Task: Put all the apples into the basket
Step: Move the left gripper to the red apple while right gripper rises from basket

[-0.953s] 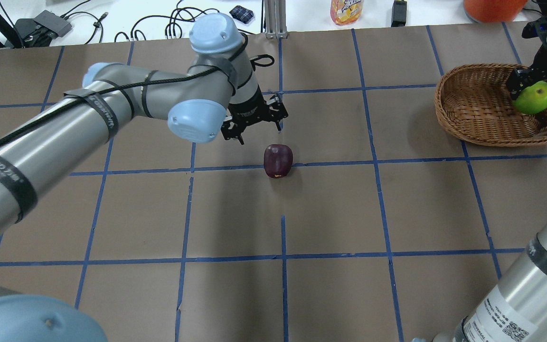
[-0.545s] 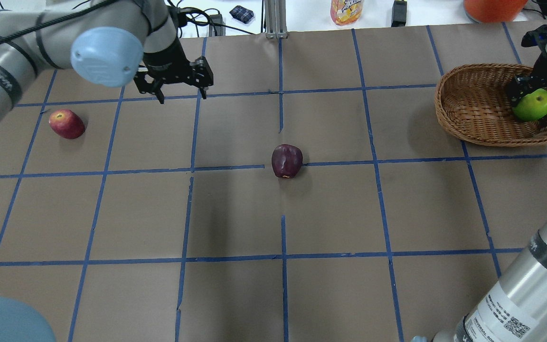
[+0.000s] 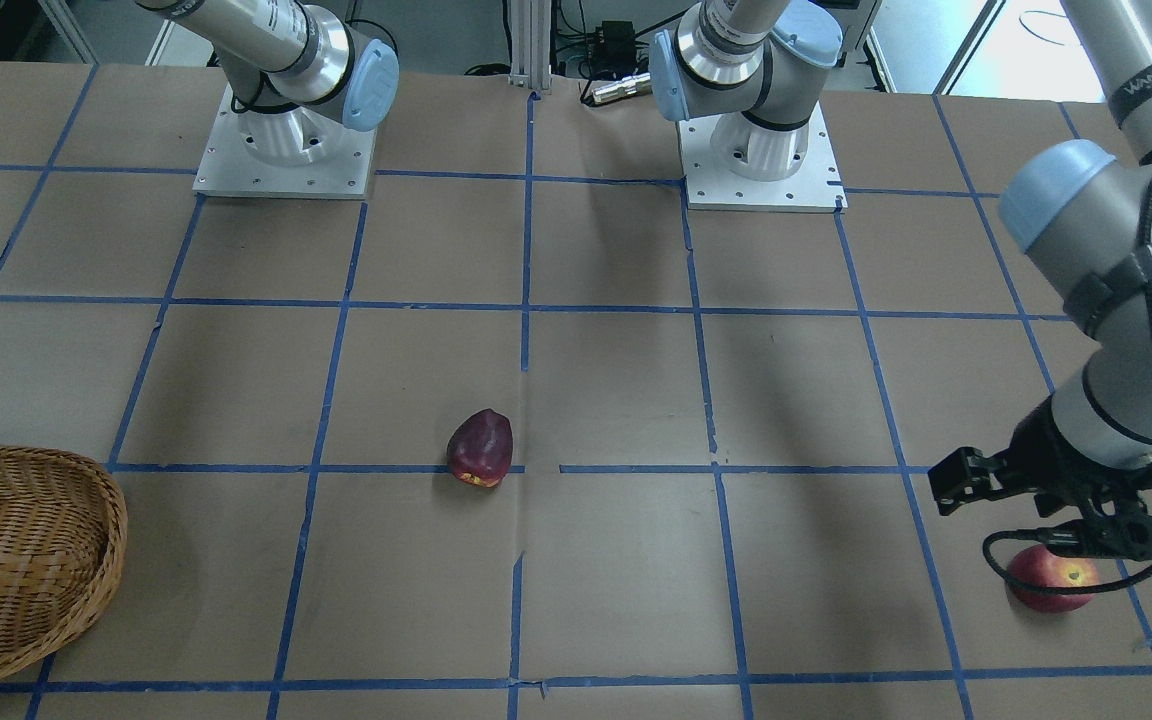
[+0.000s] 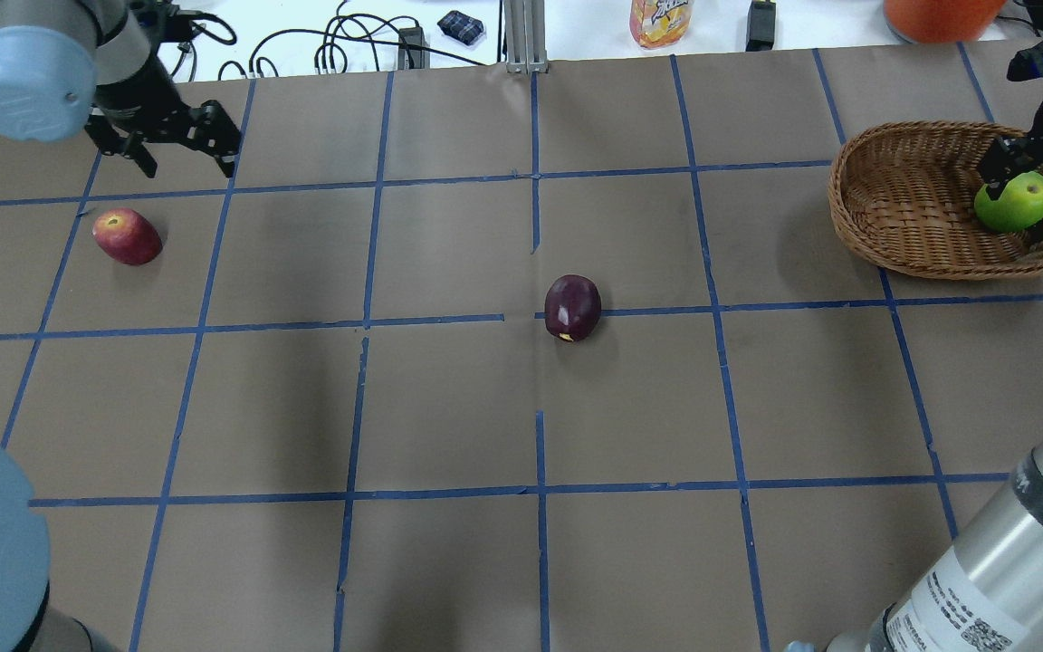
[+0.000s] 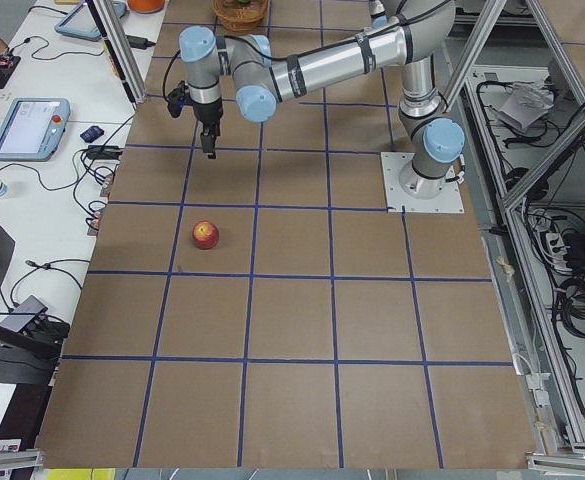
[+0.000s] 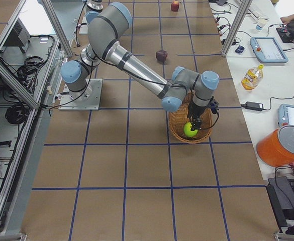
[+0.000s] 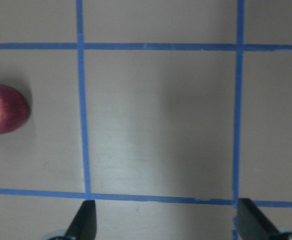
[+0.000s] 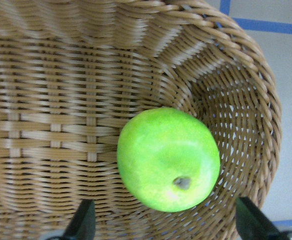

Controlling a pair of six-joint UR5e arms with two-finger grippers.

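Note:
A lime-green apple [image 4: 1015, 203] lies inside the wicker basket [image 4: 856, 222] at the far right, and my right gripper [image 4: 1028, 165] hangs open just above it. The right wrist view shows this apple [image 8: 168, 159] loose on the weave, fingertips [image 8: 83, 225] wide apart. A dark maroon apple [image 4: 572, 308] rests mid-table. A red apple [image 4: 127, 236] with a yellow patch lies at the far left. My left gripper [image 4: 188, 167] hovers open a little beyond it, empty; that apple [image 7: 3, 109] sits at the left edge of its wrist view.
Beyond the table's far edge are cables, a drink bottle [image 4: 660, 20] and an orange container [image 4: 938, 16]. Blue tape lines grid the brown table [image 4: 449, 407]. The robot bases [image 3: 761, 150] stand at the near edge.
My left arm swung left from the table's middle to near the red apple. The maroon apple rolled slightly right. The right gripper let the green apple go in the basket and rose a little.

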